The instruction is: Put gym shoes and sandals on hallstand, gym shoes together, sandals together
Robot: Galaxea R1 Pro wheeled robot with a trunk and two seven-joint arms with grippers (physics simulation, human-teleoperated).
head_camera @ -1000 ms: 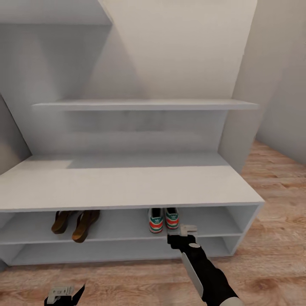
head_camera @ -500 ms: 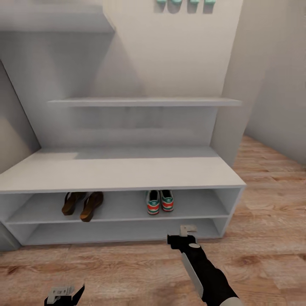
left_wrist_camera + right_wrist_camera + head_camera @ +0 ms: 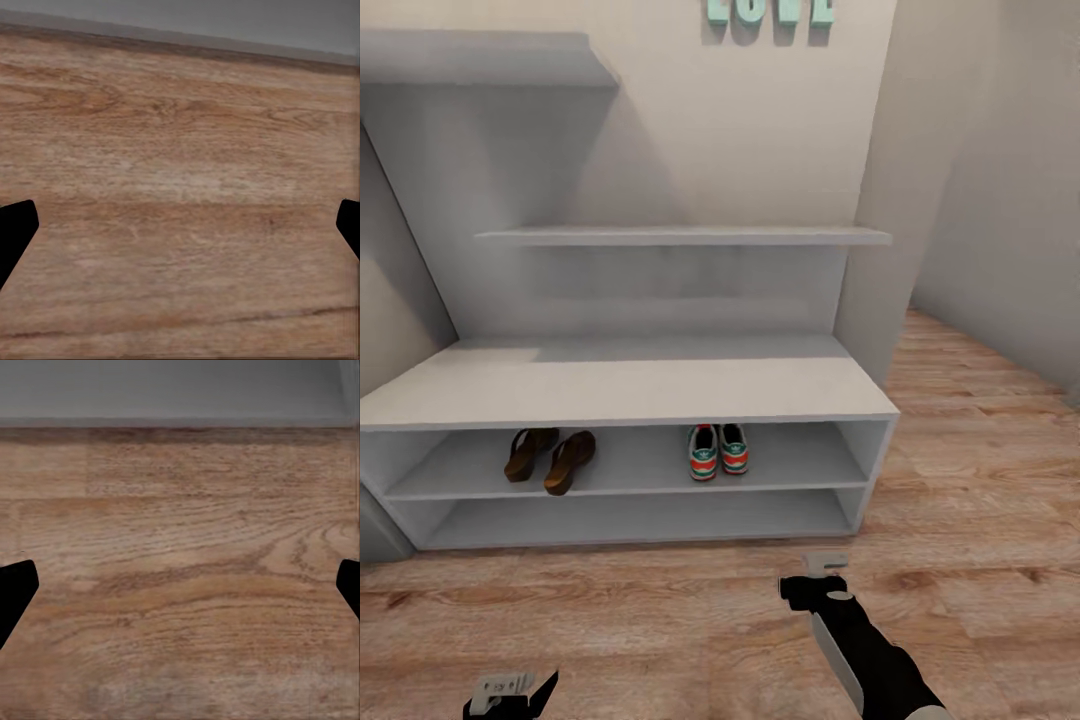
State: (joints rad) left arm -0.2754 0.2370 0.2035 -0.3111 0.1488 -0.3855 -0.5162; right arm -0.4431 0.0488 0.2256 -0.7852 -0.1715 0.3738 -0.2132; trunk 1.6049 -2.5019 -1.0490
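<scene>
Four shoes sit on the upper shelf level of the hallstand (image 3: 630, 390): the two sandals (image 3: 548, 458) side by side toward the left, the two gym shoes (image 3: 716, 450) side by side near the middle. Over the last second the rack has shrunk and slid away in the head view, so the robot appears to be backing off. Both the left gripper (image 3: 180, 236) and right gripper (image 3: 180, 596) hang spread and empty over the corridor floor (image 3: 980, 470). Judging from this, the arrangement looks finished.
</scene>
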